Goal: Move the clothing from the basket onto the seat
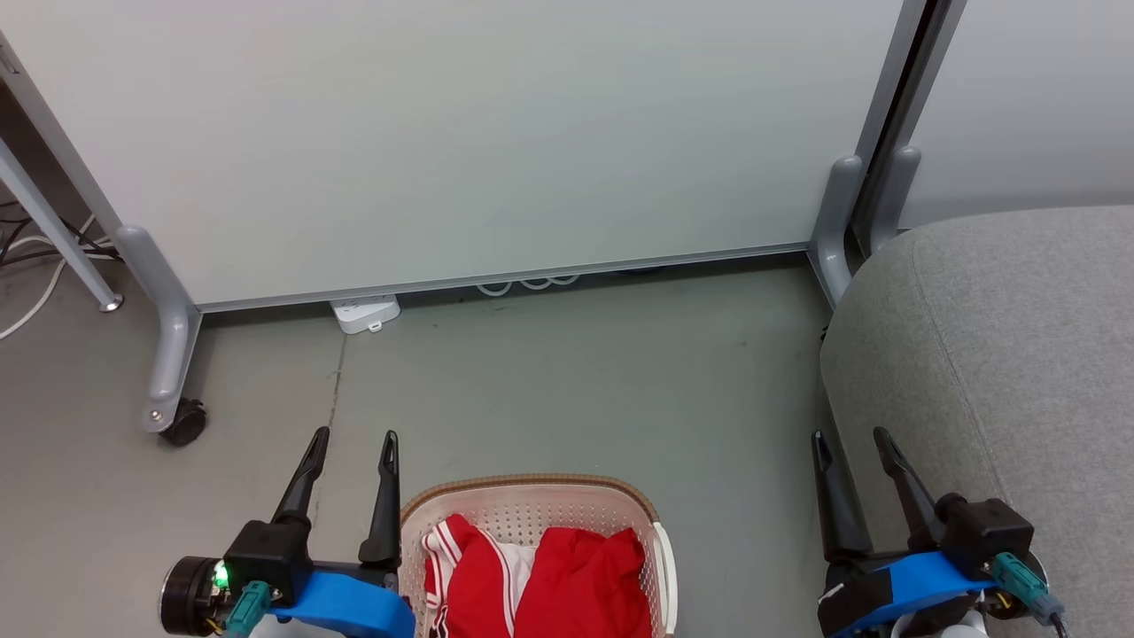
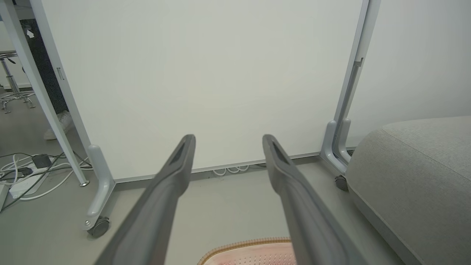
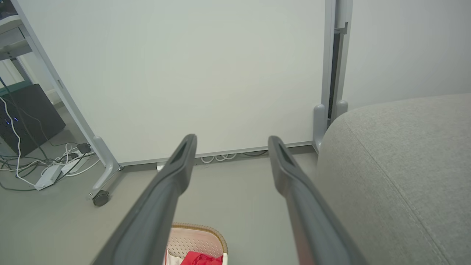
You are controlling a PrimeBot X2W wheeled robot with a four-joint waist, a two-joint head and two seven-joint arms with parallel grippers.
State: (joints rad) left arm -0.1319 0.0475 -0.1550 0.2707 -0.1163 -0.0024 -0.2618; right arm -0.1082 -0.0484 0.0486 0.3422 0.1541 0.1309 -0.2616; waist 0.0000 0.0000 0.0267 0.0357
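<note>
The cream perforated basket (image 1: pixel 532 498) with its brown rim sits on the floor at the bottom centre of the head view. Inside it lie the bright red garments (image 1: pixel 580 580) with white stripes. My left gripper (image 1: pixel 352 436) stands open just left of the basket, above the floor, nothing between its fingers. The right gripper (image 1: pixel 852 434) is open too, between the basket and the grey seat (image 1: pixel 1001 354) at the right. The left wrist view catches the basket rim (image 2: pixel 244 244) and the seat (image 2: pixel 415 173). The right wrist view shows the basket (image 3: pixel 197 237), a bit of red clothing (image 3: pixel 200 258) and the seat (image 3: pixel 397 165).
A white partition panel (image 1: pixel 461 133) on grey wheeled feet (image 1: pixel 173 390) stands across the back. A white power strip (image 1: pixel 365 312) and cable loops lie at its base. More cables and a power strip (image 3: pixel 51 173) lie on the floor to the left. Grey floor (image 1: pixel 576 381) stretches between basket and panel.
</note>
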